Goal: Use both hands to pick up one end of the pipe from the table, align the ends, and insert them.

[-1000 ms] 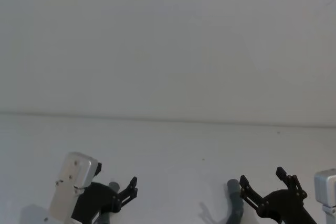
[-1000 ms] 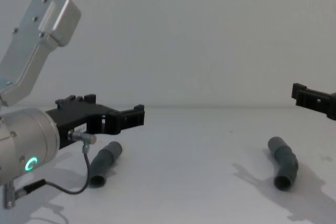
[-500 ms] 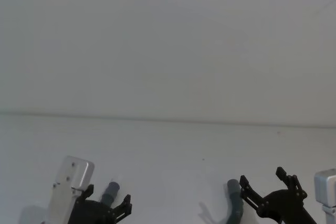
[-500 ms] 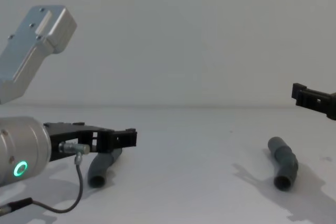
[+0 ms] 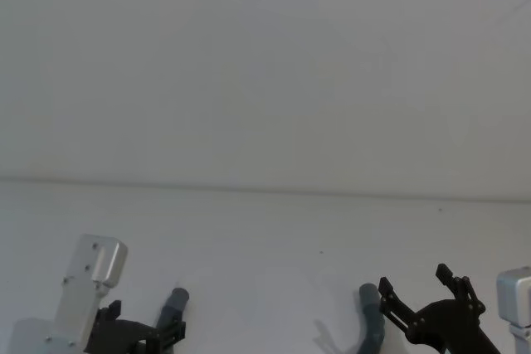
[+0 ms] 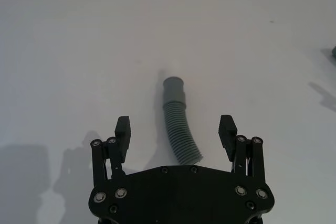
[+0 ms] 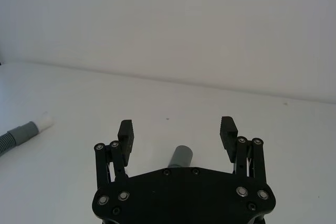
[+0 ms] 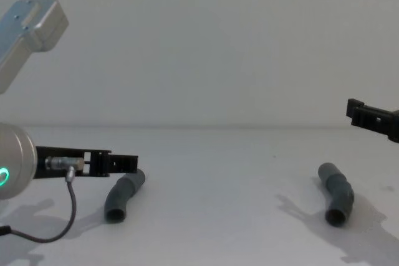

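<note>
Clearly the left gripper (image 6: 175, 124) is spread wide and grasps nothing: seen from its wrist, its two black fingers (image 6: 122, 129) stand on either side of the left pipe piece (image 6: 177, 129) without touching it. From the chest camera this gripper (image 8: 118, 161) reaches in level and low, just above that piece (image 8: 124, 191), which lies on the table (image 8: 237, 216) with one open end towards the robot. A thin cable (image 8: 65, 213) droops from the silver arm, whose green ring (image 8: 5, 175) glows at the edge. Across the room, the right gripper (image 7: 177, 127) is likewise open and empty, with the smooth grey cuff of the right pipe piece (image 7: 180, 157) showing between its fingers from its wrist camera. From the chest it (image 8: 368, 115) hangs well above that bent piece (image 8: 336, 194), which rests flat on the table, well apart from the left one. The right wrist view also catches the left piece's grey cuff, with a pale patch on the table beyond it.
</note>
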Controlling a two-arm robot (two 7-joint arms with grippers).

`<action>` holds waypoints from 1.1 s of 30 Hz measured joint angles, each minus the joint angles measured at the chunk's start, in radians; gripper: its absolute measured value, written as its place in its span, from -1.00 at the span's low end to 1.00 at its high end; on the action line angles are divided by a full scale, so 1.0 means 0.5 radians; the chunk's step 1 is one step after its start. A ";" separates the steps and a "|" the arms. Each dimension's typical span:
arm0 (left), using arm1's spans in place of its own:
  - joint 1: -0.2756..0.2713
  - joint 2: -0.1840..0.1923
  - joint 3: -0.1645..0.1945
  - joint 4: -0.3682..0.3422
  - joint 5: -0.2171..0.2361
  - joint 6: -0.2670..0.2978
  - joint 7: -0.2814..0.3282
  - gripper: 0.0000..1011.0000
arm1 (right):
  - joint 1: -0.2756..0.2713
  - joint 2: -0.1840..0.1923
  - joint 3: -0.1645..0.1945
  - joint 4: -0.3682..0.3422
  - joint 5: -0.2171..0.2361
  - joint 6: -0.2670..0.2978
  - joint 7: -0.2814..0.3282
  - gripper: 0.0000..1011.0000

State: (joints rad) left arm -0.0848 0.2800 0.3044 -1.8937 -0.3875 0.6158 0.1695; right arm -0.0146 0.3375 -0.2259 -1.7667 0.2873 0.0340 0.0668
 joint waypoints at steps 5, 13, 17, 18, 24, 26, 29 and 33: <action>-0.015 -0.026 -0.038 -0.012 -0.018 0.073 0.029 0.98 | 0.000 0.000 0.000 0.000 0.000 0.000 0.000 0.98; -0.059 -0.060 -0.065 0.026 -0.039 0.097 0.016 0.98 | 0.000 0.000 0.000 0.000 0.000 0.000 0.000 0.98; -0.093 -0.081 -0.069 0.080 -0.050 0.097 -0.008 0.98 | 0.000 0.000 0.000 0.000 0.000 0.000 0.000 0.98; -0.093 -0.081 -0.069 0.080 -0.050 0.097 -0.008 0.98 | 0.000 0.000 0.000 0.000 0.000 0.000 0.000 0.98; -0.135 -0.107 -0.069 0.132 -0.055 0.143 -0.017 0.98 | 0.000 0.000 0.000 0.000 0.000 0.000 0.000 0.98; -0.146 -0.111 -0.068 0.141 -0.055 0.160 -0.017 0.98 | 0.000 0.000 0.000 0.000 0.000 0.000 0.000 0.98; -0.165 -0.116 -0.063 0.153 -0.053 0.206 -0.015 0.98 | 0.000 0.000 0.000 0.000 0.000 0.000 0.000 0.98; -0.197 -0.116 -0.052 0.167 -0.047 0.273 -0.014 0.98 | 0.000 0.000 0.000 0.000 0.000 0.000 0.000 0.98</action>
State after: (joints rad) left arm -0.1832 0.2219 0.2785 -1.8101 -0.4109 0.7520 0.1625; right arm -0.0146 0.3375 -0.2259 -1.7667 0.2873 0.0340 0.0668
